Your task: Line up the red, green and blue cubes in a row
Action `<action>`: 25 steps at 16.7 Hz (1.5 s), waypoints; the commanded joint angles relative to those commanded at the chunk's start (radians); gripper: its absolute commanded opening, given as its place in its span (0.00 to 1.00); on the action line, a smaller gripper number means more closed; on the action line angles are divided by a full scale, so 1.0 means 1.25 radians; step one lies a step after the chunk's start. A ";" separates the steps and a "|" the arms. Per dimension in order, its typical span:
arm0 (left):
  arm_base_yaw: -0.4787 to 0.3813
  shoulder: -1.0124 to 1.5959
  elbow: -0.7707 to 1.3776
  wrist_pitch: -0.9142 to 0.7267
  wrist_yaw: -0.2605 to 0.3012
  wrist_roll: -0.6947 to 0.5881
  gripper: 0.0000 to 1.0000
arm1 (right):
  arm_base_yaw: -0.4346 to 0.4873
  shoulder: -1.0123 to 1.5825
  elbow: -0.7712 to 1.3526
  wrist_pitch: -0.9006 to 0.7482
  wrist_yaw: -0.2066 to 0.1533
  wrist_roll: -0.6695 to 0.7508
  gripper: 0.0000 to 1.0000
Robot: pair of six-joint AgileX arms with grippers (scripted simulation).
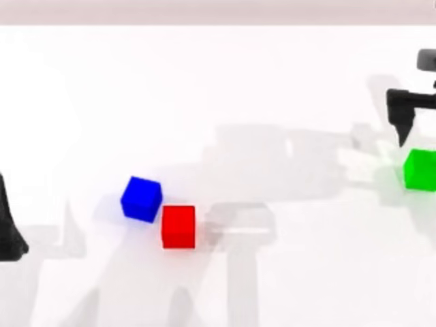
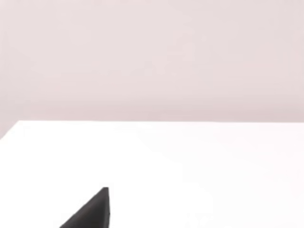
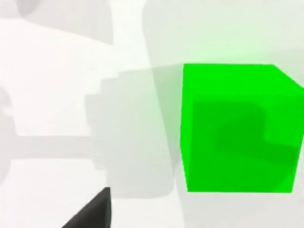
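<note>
right jaws (image 1: 407, 133) state unclear, above green cube (image 1: 419, 169) | blue cube (image 1: 142, 198) touching red cube (image 1: 178, 227)

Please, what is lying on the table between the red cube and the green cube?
Nothing: in the top view the table between the red cube and the green cube is bare, crossed only by grey shadows.

A rendered simulation scene, not a real room: a plain white table (image 1: 272, 82) under a blank pale wall (image 2: 152, 57), with flat-coloured cubes and soft shadows.
</note>
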 joint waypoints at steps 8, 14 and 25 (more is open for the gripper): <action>0.000 0.000 0.000 0.000 0.000 0.000 1.00 | 0.002 0.029 -0.049 0.078 0.000 0.002 1.00; 0.000 0.000 0.000 0.000 0.000 0.000 1.00 | 0.001 0.086 -0.152 0.239 0.001 0.003 1.00; 0.000 0.000 0.000 0.000 0.000 0.000 1.00 | 0.001 0.091 -0.159 0.250 0.001 0.003 0.55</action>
